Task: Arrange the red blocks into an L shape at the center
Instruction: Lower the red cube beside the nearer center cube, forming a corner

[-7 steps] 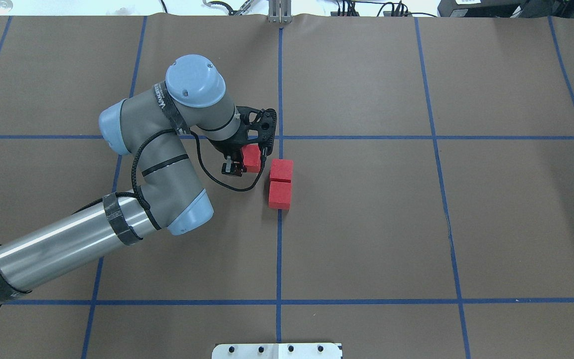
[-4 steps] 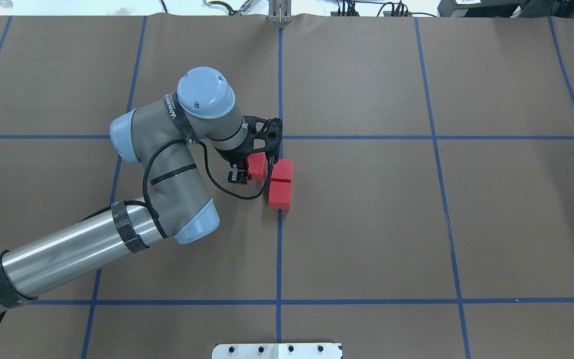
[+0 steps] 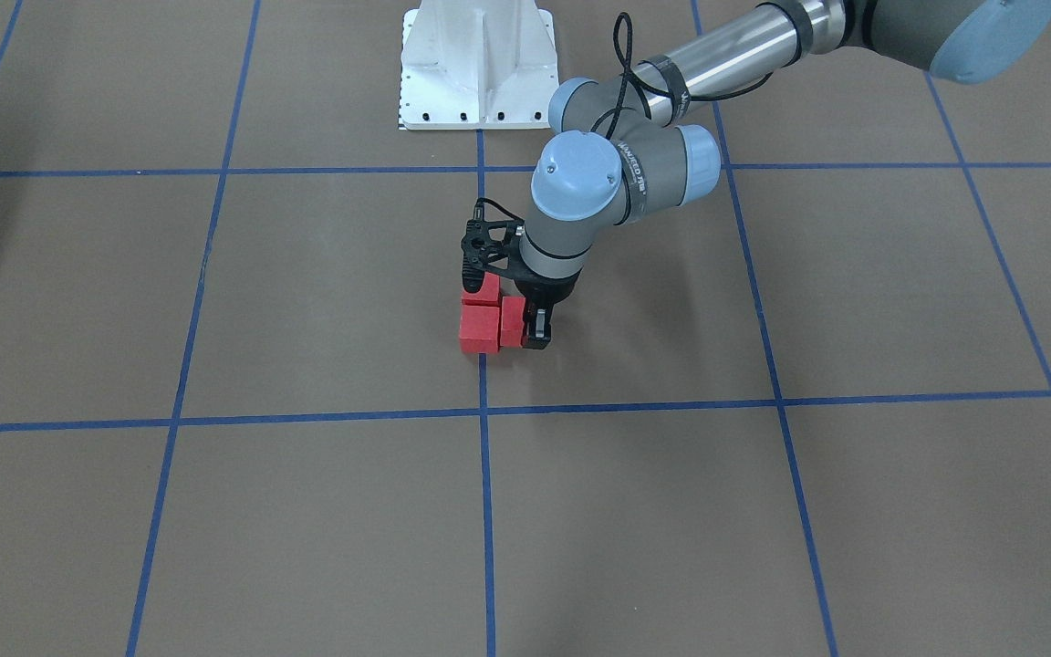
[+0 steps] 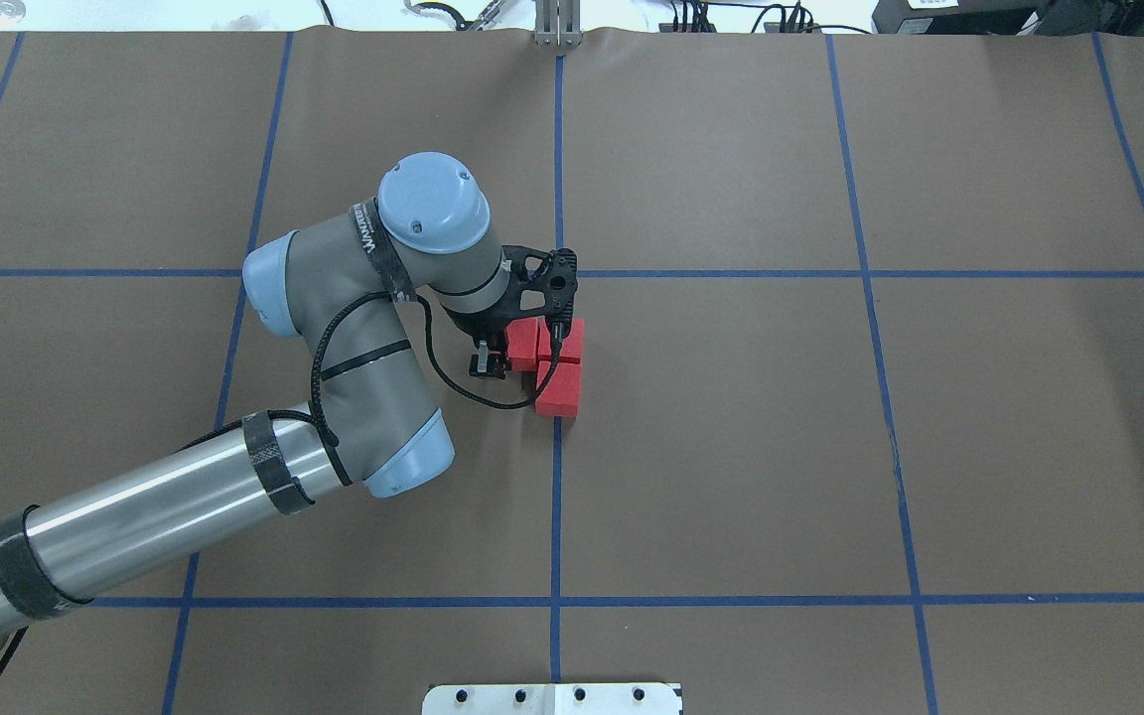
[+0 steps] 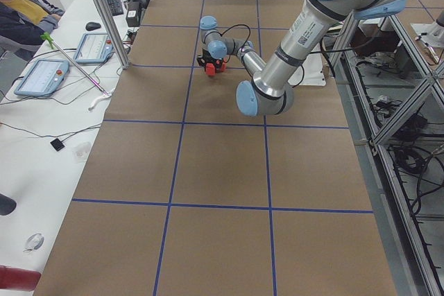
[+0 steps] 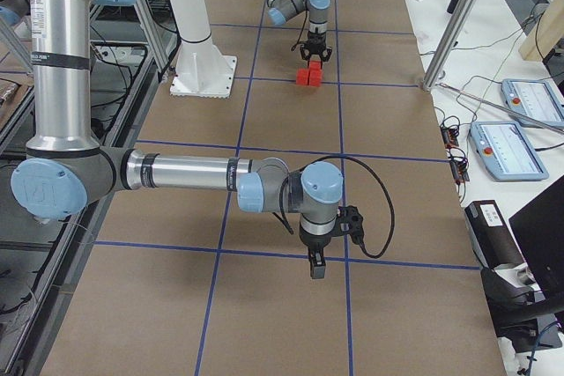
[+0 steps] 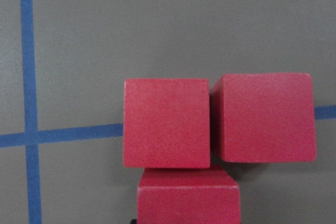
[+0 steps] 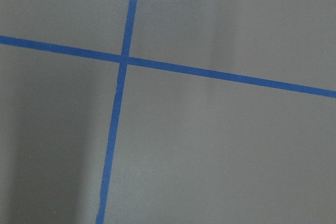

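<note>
Gripping a red block in the left claw, pressed against the far block, just beside the near block, both on the middle tape line at counter centre. Right claw, well apart: open or closed, can't tell.

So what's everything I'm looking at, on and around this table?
Red blocks: three, red, packed together at the middle tape line.
Table: one, brown, gridded with blue tape.
Base plate: one, white, at the robot's edge.
Tablets: two, grey, on the side bench.
Person: one, seated by that bench.
Left end effector: one, black, closed on one red block.
Right end effector: one, black, over a tape crossing away from the blocks; open or shut, cannot tell.
</note>
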{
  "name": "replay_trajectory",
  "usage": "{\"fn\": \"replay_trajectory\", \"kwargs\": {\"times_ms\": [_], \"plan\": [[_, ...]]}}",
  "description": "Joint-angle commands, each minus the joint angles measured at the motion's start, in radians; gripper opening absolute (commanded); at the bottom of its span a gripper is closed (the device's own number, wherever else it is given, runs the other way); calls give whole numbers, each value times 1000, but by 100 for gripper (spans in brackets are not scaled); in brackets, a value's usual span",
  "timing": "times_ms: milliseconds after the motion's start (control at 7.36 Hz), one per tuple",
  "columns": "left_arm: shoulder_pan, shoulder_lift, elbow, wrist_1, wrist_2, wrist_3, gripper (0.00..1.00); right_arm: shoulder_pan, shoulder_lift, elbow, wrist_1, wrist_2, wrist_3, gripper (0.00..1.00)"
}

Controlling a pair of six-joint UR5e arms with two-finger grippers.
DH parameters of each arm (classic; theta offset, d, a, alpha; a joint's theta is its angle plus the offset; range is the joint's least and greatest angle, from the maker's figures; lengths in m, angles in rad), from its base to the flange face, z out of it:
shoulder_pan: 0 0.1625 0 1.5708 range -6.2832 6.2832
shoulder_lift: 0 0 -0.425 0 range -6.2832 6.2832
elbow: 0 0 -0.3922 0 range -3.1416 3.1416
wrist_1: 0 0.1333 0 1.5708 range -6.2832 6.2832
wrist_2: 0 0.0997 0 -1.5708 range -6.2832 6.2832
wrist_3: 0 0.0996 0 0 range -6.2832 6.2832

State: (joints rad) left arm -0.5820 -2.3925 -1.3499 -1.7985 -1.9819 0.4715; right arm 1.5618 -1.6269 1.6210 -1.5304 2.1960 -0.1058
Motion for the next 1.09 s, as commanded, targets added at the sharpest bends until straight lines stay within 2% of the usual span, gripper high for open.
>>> {"fn": "replay_trajectory", "kwargs": {"times_ms": [0, 951], "plan": [[1, -11, 20, 1, 0, -11, 18, 0, 2, -1, -1, 1, 0, 99], [1, -11, 29, 1, 0, -10, 37, 1, 7, -1, -1, 1, 2, 99]]}}
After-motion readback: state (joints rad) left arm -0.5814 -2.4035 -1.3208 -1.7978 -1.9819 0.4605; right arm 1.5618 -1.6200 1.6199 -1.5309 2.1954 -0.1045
